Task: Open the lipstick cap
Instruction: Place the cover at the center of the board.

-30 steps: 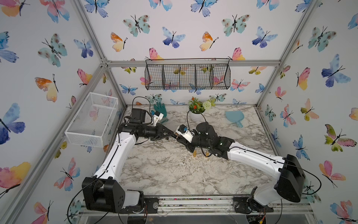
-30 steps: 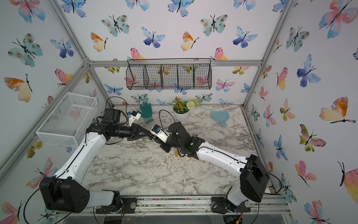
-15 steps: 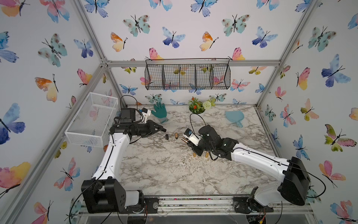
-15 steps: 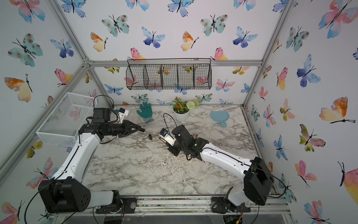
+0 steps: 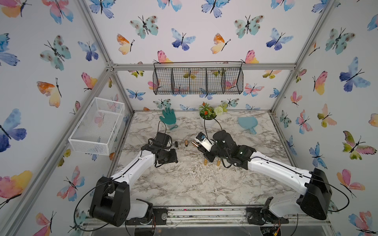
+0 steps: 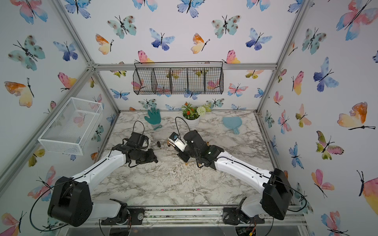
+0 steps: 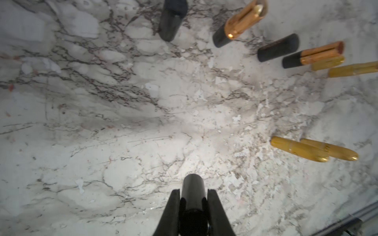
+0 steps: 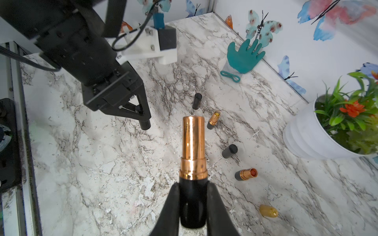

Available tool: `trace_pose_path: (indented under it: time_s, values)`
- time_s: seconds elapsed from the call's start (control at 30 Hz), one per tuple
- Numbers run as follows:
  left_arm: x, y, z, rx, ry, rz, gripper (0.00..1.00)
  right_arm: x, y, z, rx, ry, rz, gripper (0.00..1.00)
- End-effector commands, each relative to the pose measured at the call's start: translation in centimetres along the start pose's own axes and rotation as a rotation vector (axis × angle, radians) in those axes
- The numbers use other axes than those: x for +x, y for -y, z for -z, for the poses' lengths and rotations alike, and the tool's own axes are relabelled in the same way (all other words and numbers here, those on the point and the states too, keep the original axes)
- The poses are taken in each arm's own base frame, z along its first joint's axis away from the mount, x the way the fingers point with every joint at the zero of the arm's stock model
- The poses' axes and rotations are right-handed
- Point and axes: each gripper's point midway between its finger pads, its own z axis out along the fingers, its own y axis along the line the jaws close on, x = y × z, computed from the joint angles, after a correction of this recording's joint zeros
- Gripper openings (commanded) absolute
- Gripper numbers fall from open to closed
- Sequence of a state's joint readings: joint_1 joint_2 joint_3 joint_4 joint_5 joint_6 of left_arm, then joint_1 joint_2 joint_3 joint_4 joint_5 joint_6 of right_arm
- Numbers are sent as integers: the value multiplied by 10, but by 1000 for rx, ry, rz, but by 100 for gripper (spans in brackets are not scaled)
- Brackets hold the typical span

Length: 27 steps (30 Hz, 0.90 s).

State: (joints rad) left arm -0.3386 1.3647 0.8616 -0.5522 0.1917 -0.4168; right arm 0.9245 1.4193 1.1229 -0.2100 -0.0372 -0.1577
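Cap off: we are clamping the black cap [image 7: 192,181] in the left gripper [image 7: 193,192] and the lipstick [image 8: 193,143] in the right gripper [image 8: 193,185] — next, probably, setting both down gently.

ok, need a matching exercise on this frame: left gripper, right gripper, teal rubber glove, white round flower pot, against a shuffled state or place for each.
Column 1
1. left gripper
2. right gripper
3. teal rubber glove
4. white round flower pot

Column 2
A. lies flat on the marble table near the back wall
B. shut on the uncapped copper-and-black lipstick tube
C. stands upright, holding a green plant with orange flowers
D. shut on a black cylindrical cap

Pairs: 1-D, 2-B, 3-A, 4-C
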Motion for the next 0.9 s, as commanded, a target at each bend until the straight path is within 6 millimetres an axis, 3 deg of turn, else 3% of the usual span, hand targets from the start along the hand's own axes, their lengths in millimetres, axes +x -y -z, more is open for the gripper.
trace_pose_path:
  time_s: [0.0,0.37,0.6,0.87]
  values:
    - [-17,-12,-12,-98,83,-5,0,-27,2,13,6,80,-5,2]
    - [-10,-18,-41,-197,28,-79,3,-15,3,8,18,49,-9,2]
    - [-2,-13,-48,-217,-2,-114,21,-10,3,4,20,31,-10,2]
    - [-12,-5,-37,-213,18,-131,43,-11,3,4,20,38,-10,2]
